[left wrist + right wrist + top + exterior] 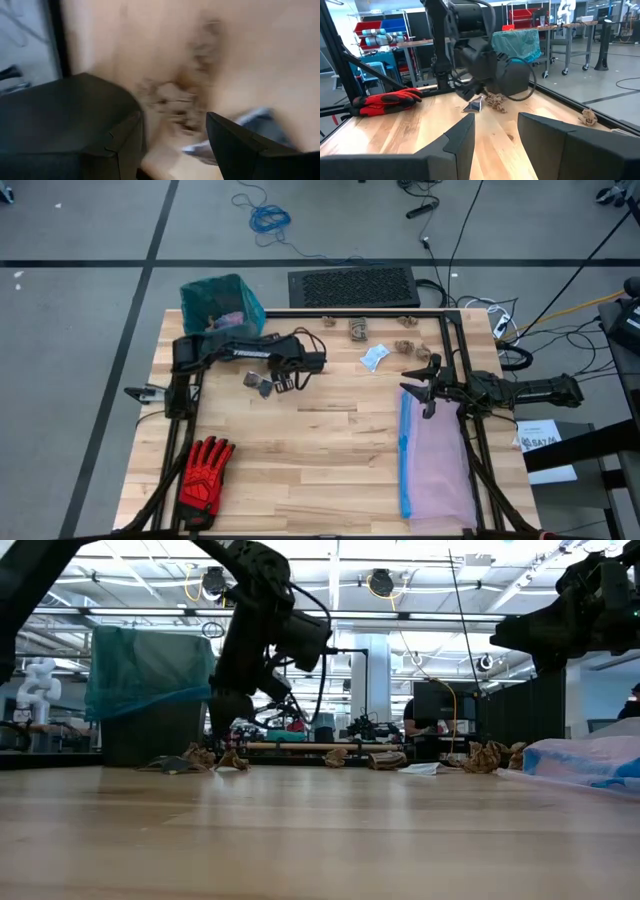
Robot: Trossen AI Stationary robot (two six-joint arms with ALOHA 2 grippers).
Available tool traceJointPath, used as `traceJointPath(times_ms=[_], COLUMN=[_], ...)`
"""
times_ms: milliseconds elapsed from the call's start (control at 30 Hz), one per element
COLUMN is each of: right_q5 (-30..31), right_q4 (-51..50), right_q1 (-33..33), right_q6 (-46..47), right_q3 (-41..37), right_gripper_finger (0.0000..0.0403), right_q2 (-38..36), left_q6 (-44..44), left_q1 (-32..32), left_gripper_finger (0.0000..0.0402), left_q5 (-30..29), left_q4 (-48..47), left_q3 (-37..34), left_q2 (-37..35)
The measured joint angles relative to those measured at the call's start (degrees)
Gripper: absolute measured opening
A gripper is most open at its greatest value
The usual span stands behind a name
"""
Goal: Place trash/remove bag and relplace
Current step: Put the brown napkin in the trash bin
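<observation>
Left wrist view blurred: brown paper lump smeared. Lilac bag cut off by low view's edge.

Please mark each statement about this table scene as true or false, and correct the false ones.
1. The red glove lies near the table's front left corner. True.
2. The teal bag lines a bin at the back left. True.
3. The left gripper holds the lilac bag. False: it hangs open over a paper lump and a dark scrap.
4. The right gripper is inside the bin. False: it hovers open near the lilac bag's far end.
</observation>
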Motion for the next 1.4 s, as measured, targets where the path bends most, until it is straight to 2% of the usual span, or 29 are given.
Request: traceJointPath(times_ms=[233,400,700,767,833,967,1000,1133,1400], right_q5=[0.0,-0.02,-0.01,0.0,0.0,0.0,-0.02,-0.02,0.0], right_q4=[-0.7,-0.88,-1.01,-0.81,-0.78,-0.76,-0.76,-0.74,-0.72], right_q1=[0.0,0.0,0.0,0.0,-0.01,0.0,0.0,0.0,0.0], right_q6=[-0.01,0.02,-0.01,-0.01,-0.01,-0.01,-0.01,-0.01,-0.03], right_q3=[0.0,0.0,0.0,0.0,0.0,0.0,0.0,0.0,0.0], right_gripper_finger=[0.0144,0.0144,0.0144,0.0144,0.0144,0.0144,0.0144,0.0144,0.0144], right_q2=[0.0,0.0,0.0,0.0,0.0,0.0,0.0,0.0,0.0], left_q6=[1.39,1.7,4.96,5.19,6.24,9.31,9.54,9.49,7.8], left_q1=[3.77,5.5,7.16,6.56,5.61,3.11,2.61,0.26,-1.99], left_gripper_finger=[0.0214,0.0214,0.0209,0.0192,0.0156,0.0037,0.002,0.0006,0.0002], left_q5=[0.87,3.29,3.54,3.58,3.72,6.24,7.14,6.97,-4.95], left_q4=[0.04,1.38,9.17,10.14,11.61,12.14,12.14,9.72,-3.45], left_q3=[-1.07,-5.8,-12.66,-12.62,-11.92,-10.03,-9.41,-6.01,7.81], left_q2=[0.13,0.13,-0.02,-0.02,0.0,0.06,-0.05,-1.89,-11.01])
